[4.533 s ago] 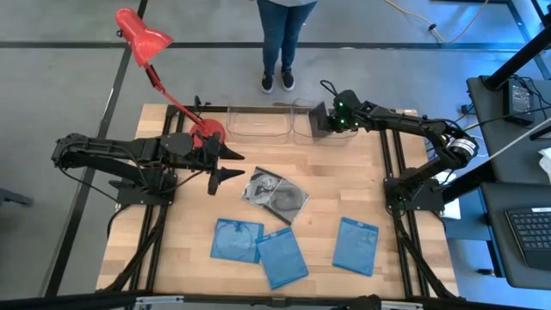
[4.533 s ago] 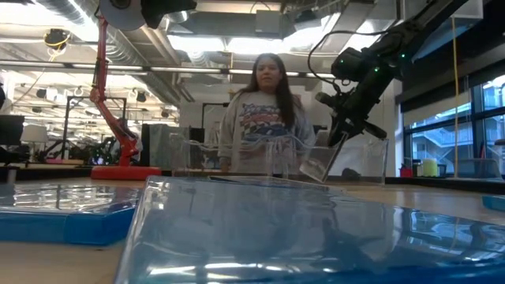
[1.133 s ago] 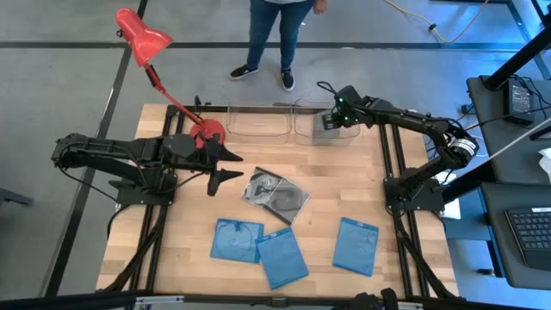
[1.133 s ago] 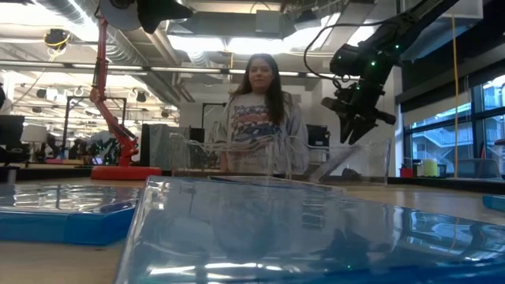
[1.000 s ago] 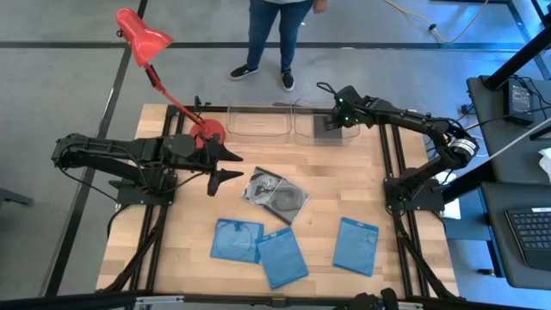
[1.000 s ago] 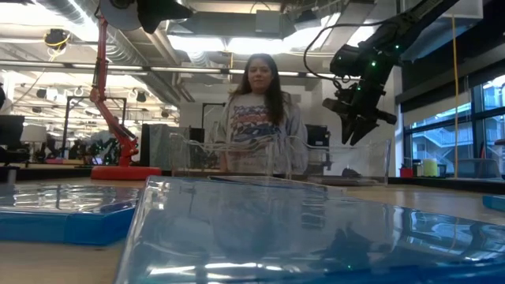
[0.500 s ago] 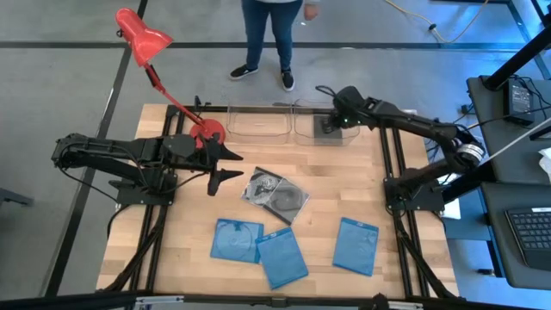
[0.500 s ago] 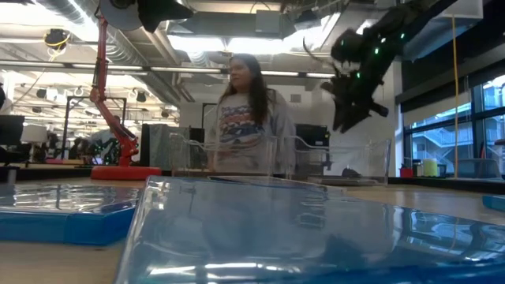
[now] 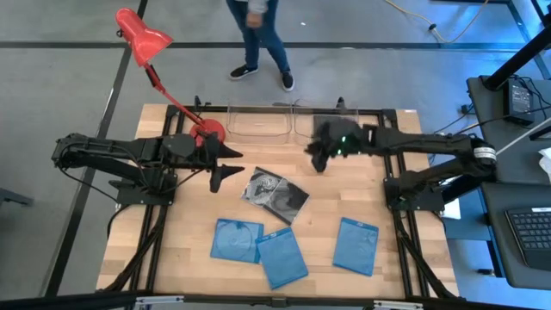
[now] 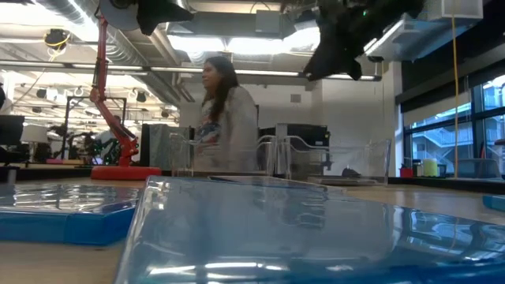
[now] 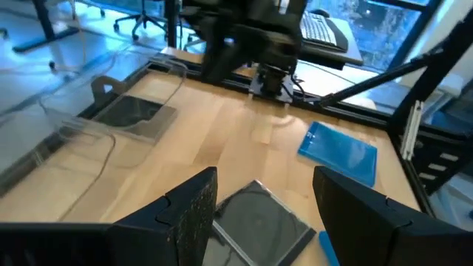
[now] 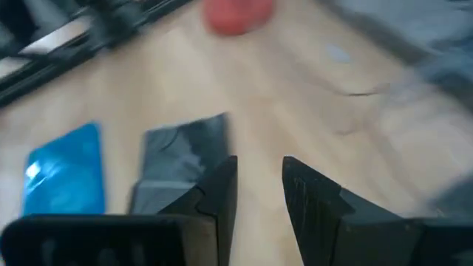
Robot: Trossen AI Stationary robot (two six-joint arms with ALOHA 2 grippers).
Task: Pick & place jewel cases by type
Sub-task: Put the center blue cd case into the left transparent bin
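Clear-grey jewel cases (image 9: 275, 191) lie stacked at the table's middle. Three blue jewel cases (image 9: 237, 239), (image 9: 282, 258), (image 9: 355, 245) lie flat nearer the near edge. Another dark case (image 11: 133, 112) lies flat inside the right one of two clear trays (image 9: 323, 120) at the far edge. My right gripper (image 9: 317, 157) hangs above the table between that tray and the grey stack, open and empty; its wrist view shows the grey case (image 12: 181, 151) and a blue one (image 12: 66, 181) ahead. My left gripper (image 9: 225, 164) waits open to the left of the grey stack (image 11: 259, 222).
A second clear tray (image 9: 256, 123) stands left of the first. A red desk lamp has its base (image 9: 207, 133) at the far left, and its head (image 9: 142, 34) reaches out beyond the table. A person (image 9: 258, 34) walks past the far edge. Bare wood lies around the cases.
My right gripper has swung away from above the right tray, toward the table's left and near side, rising and rolling as it went; it now hangs over the table's middle. The person beyond the far edge has walked toward the left.
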